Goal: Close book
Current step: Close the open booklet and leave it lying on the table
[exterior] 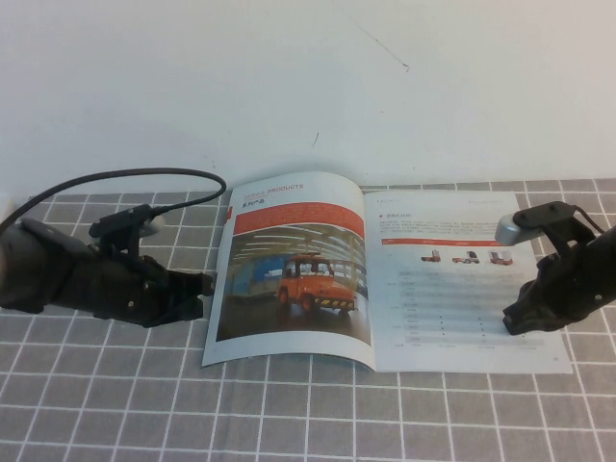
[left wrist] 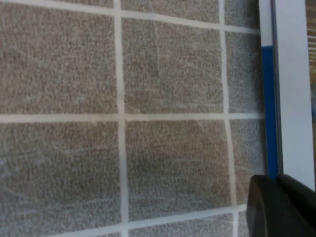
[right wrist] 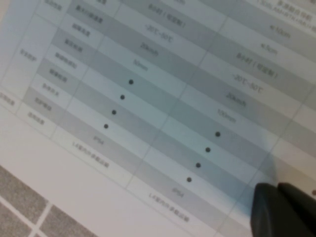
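Book (exterior: 385, 279): lies open and flat in the middle of the table, spine running away from the robot, between the two arms.
Left page (exterior: 306, 279): a large photo of an orange truck under a red band; its outer edge curls up a little off the cloth.
Right page (exterior: 462, 289): a printed table in grey rows with small black dots, and three small vehicle pictures above it.
Right gripper (exterior: 510, 322): low over the outer lower part of the right page. In the right wrist view its dark tips (right wrist: 284, 210) are pressed together with only a thin seam between them and nothing held. Whether they touch the paper I cannot tell.
Left gripper (exterior: 206, 283): down near the cloth just beside the left page's outer edge, pointing at it. In the left wrist view its tips (left wrist: 279, 197) are closed on each other and hold nothing, with the book's white and blue edge (left wrist: 291, 89) close by.
Cable (exterior: 144, 175): a black loop arching over the left arm.
Tablecloth (exterior: 289, 414): grey with a white grid, under the book and both arms.
Wall (exterior: 289, 77): plain white, behind the table.
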